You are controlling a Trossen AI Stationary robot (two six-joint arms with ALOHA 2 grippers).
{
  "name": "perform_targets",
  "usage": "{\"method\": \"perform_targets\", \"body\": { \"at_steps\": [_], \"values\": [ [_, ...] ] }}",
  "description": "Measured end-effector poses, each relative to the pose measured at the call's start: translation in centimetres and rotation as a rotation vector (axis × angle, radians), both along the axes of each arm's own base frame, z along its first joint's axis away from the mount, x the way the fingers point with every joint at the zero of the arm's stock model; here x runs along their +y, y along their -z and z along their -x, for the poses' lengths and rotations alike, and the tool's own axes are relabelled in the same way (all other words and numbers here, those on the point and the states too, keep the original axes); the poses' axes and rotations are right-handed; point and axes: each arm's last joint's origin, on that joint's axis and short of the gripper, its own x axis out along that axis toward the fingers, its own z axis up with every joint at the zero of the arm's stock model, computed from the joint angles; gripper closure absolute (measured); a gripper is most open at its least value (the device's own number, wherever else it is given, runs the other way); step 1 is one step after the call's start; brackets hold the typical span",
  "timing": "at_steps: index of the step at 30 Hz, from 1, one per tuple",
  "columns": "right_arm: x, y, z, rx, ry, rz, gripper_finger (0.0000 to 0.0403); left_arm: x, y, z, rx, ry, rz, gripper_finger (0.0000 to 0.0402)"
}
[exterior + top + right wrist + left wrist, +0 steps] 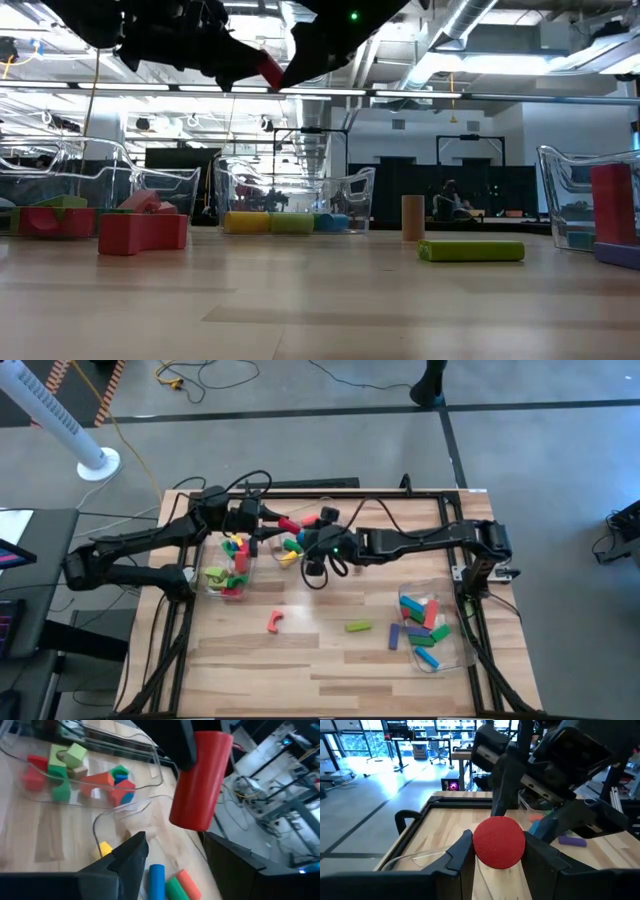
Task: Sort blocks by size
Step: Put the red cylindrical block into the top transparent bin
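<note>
red cylinder (pixel 499 842) is looking light and slightly squashy; left gripper (pixel 497 852) is clamping its round sides, right gripper (pixel 175 855) is waiting open beside it.

Overhead, table-level, two wrist views

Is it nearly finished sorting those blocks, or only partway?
Partway, I'd say. Blocks already lie in the left bin, middle bin and right bin. The left gripper holds a red cylinder aloft, the open right gripper beside it. A red arch, green bar and purple block remain loose.
</note>
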Motion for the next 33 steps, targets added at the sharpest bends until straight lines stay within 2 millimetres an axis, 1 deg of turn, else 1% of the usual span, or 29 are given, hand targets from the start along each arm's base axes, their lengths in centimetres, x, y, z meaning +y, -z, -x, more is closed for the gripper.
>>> {"method": "perform_targets", "body": {
  "at_steps": [5,9,13,17,23,26,28,33],
  "values": [
    [-0.5,-0.2,-0.1,-0.030,0.001,-0.017,0.0135,0.0,0.0,0.0,0.001,-0.007,-0.017,0.0276],
    [-1.0,-0.5,-0.2,-0.060,0.005,-0.011,0.0122,0.1,0.2,-0.1,0.008,-0.009,-0.014,0.0276],
    [-1.3,-0.6,-0.4,-0.086,-0.067,-0.052,0.0117,0.3,0.4,-0.5,0.005,-0.010,-0.014,0.0276],
    [-1.7,-0.1,-0.6,-0.075,-0.055,-0.051,0.0117,0.5,0.7,-0.9,0.000,-0.009,-0.013,0.0276],
    [-2.8,-0.2,-0.5,-0.089,-0.020,-0.059,0.0117,0.5,0.6,-0.9,-0.006,-0.008,-0.026,0.0276],
    [-3.4,-0.1,-0.5,-0.097,-0.013,-0.063,0.0125,0.5,0.5,-0.9,-0.012,-0.012,-0.032,0.0276],
    [-3.7,0.1,-0.6,-0.104,-0.005,-0.063,0.0137,0.5,0.5,-0.9,-0.011,-0.014,-0.031,0.0276],
    [-3.8,0.5,-0.8,-0.089,-0.023,-0.075,0.0189,0.5,0.5,-0.9,-0.010,-0.007,-0.030,0.0276]
  ]
}}
